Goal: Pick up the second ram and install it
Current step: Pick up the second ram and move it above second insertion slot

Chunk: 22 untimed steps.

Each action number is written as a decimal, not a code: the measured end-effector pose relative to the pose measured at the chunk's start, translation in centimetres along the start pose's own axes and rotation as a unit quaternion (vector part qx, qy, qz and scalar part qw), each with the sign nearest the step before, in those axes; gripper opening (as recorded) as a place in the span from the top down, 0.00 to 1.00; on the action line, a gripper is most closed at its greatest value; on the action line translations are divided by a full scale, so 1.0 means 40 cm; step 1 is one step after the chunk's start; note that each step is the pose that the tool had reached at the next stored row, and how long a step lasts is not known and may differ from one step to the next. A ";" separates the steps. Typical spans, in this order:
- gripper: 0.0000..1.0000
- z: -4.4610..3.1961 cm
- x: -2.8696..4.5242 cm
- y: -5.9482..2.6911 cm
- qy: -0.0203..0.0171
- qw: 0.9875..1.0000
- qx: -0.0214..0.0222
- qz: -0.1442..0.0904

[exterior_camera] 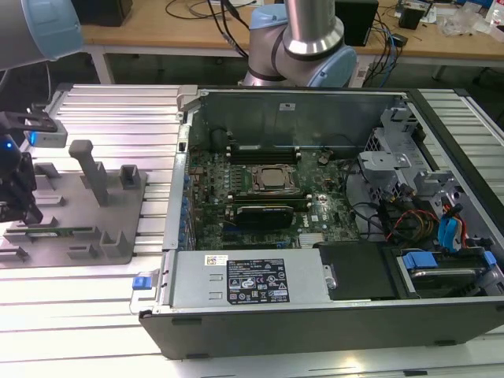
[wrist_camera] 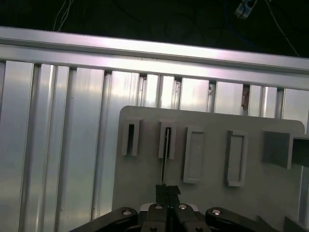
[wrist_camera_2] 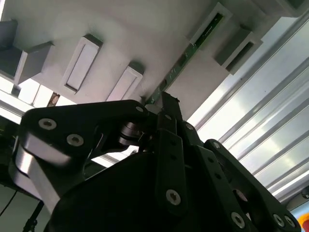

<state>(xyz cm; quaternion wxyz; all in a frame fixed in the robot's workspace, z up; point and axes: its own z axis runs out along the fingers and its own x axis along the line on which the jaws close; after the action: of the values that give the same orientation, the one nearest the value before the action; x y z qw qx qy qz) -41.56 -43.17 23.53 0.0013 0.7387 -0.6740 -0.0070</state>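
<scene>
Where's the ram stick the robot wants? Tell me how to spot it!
Find the grey holder tray on the exterior view's left of the open computer case. The second ram is the thin green stick standing on edge in its slots, at the gripper; its neighbours are plain grey blocks.

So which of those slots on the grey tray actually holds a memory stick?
The narrow slot directly ahead of the gripper: a thin green RAM stick runs from it; the others show none.

Black label (exterior_camera: 258, 281), white sticker (exterior_camera: 216, 260) on case shroud (exterior_camera: 191, 288) -- print unreadable.
</scene>
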 end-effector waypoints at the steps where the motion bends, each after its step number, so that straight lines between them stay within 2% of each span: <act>1: 0.92 0.003 0.000 0.000 0.000 1.000 0.000 0.004; 7: 0.92 0.021 0.000 0.006 0.000 1.000 0.000 0.004; 14: 0.92 0.026 0.000 0.007 0.000 1.000 0.000 0.008; 15: 0.86 0.026 0.000 0.007 0.000 1.000 0.000 0.008; 16: 0.73 0.026 0.000 0.007 0.000 1.000 0.000 0.008; 17: 0.73 0.026 0.000 0.007 0.000 1.000 0.000 0.008; 18: 0.66 0.027 0.000 0.007 0.000 1.000 0.000 0.008; 20: 0.66 0.031 0.000 0.007 0.000 1.000 0.000 0.008; 22: 0.66 0.055 0.000 0.009 0.000 1.000 0.000 0.008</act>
<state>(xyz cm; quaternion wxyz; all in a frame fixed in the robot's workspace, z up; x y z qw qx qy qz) -41.96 -43.17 21.32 0.0013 0.7332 -0.6800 -0.0071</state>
